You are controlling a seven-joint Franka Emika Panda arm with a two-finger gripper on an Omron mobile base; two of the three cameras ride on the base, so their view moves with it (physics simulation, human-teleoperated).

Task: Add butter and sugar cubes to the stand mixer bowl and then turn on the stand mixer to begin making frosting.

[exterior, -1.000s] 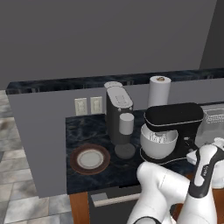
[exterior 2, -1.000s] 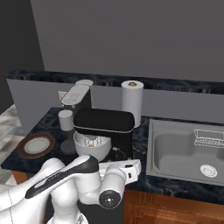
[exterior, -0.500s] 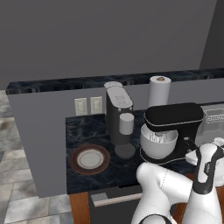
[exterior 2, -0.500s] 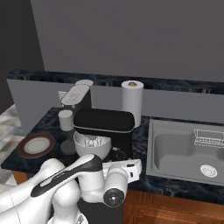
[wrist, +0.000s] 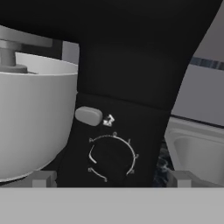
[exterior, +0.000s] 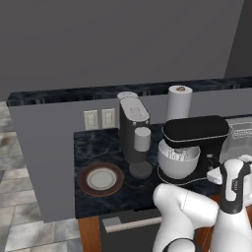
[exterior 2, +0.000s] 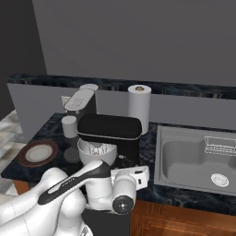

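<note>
Gripper (wrist: 111, 178) wide apart, empty, facing stand mixer (wrist: 131, 87) column; stand mixer bowl (wrist: 30, 118) seated at left. I judge switch-on step in hand: I should centre on dial (wrist: 113, 156), advance straight, avoid grey lever (wrist: 89, 116) above.

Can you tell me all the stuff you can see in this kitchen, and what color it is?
stand mixer: one, black, on the counter beside the sink
stand mixer bowl: one, off-white, under the mixer's head
dial: one, black with white marks, on the mixer's side
coffee machine: one, dark grey, left of the mixer
spout: one, grey-white, on the coffee machine
plate: one, white with brown rim, on the counter's left part
paper towel roll: one, white, behind the mixer
sink: one, grey, right of the mixer
counter: one, dark and speckled
gripper: one, light grey tips, open, facing the dial
</note>
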